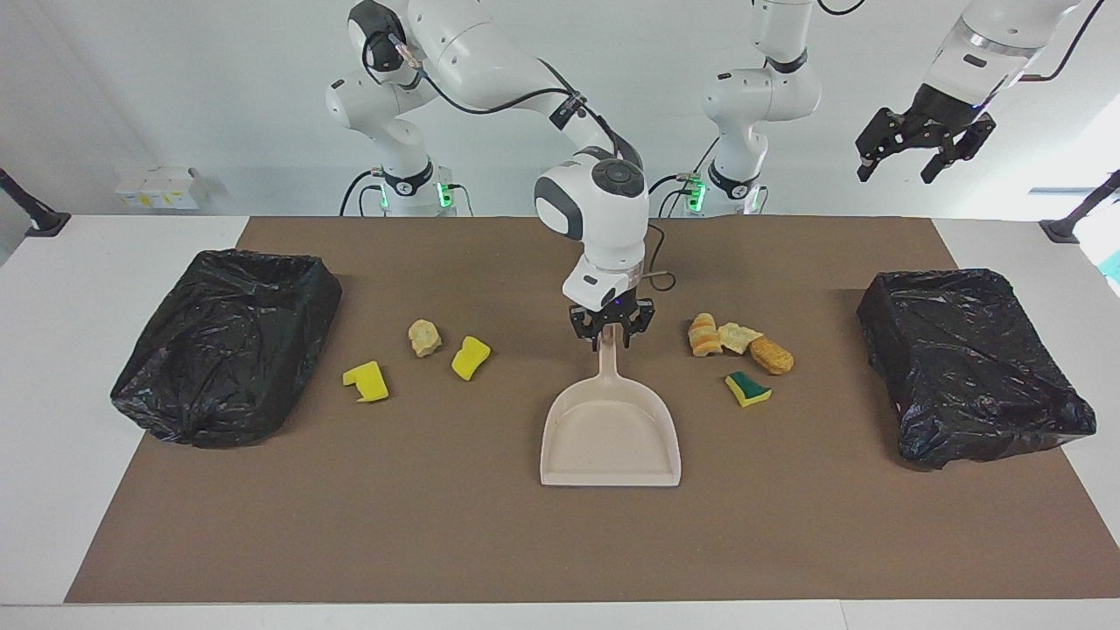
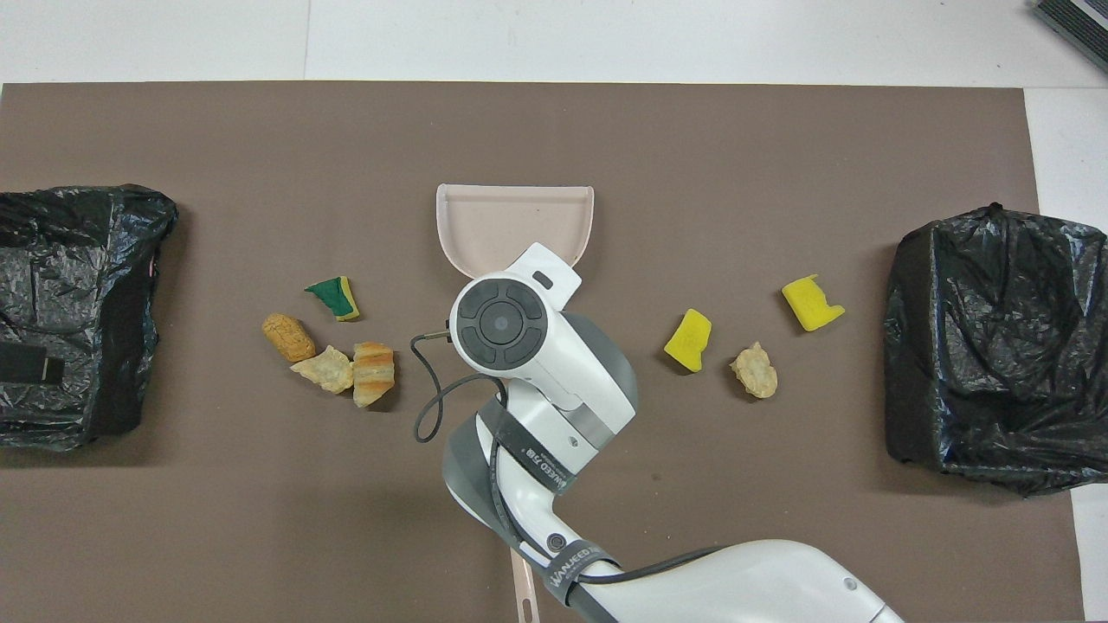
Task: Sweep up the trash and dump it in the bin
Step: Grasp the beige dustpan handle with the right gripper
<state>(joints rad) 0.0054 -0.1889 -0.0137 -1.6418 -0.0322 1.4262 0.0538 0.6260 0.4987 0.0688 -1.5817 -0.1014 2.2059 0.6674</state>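
right fingers [image 1: 612, 335] seemingly astride dustpan [image 1: 610, 440] handle

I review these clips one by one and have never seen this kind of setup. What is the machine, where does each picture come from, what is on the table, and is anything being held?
These are two white robot arms with two-finger grippers at a table. One picture looks at them from across the table; the other looks down from above their own end.

On the brown mat lie a beige dustpan, a beige brush mostly hidden under the arm, and seven scraps of trash: four toward the left arm's end, three toward the right arm's end. A black-lined bin sits at each end.

The right gripper is down at the dustpan's handle; whether it grips yet is unclear. The left gripper waits open, raised above its end of the table.
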